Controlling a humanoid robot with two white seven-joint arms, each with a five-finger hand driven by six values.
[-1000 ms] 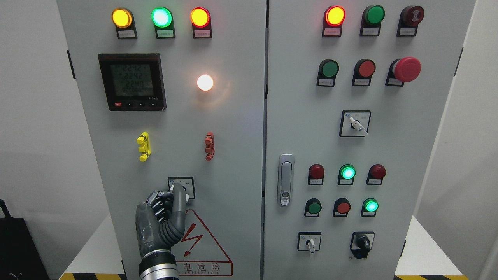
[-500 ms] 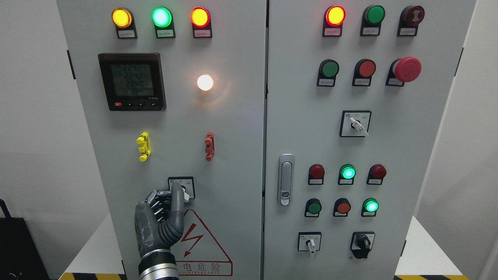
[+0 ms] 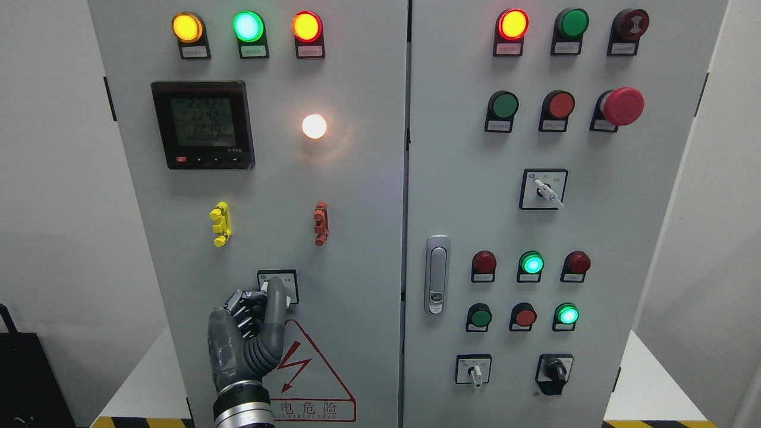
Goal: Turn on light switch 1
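The left hand (image 3: 247, 333) rose from the bottom edge against the left cabinet door (image 3: 357, 238), its smaller fingers curled into the palm and one long grey finger (image 3: 274, 297) pointing straight up, holding nothing. That fingertip lay over light switch 1 (image 3: 278, 287), a small selector on a black-framed plate low on the left door, so the switch sat directly above and in front of the hand, at its very tip. Whether the finger truly pressed the knob or only covered it could not be told, and the knob's long axis was mostly hidden behind the finger. The right hand did not show, so the left was the only one near. Just below the switch sat the red warning triangle (image 3: 309, 368); above it were a yellow clip (image 3: 219, 224) and a red clip (image 3: 320, 223), then the round white lamp (image 3: 314, 126), lit, and the digital meter (image 3: 203, 125). No containers appeared. The coming move seemed to call for the hand to ease slightly down, leaving the knob as it was.
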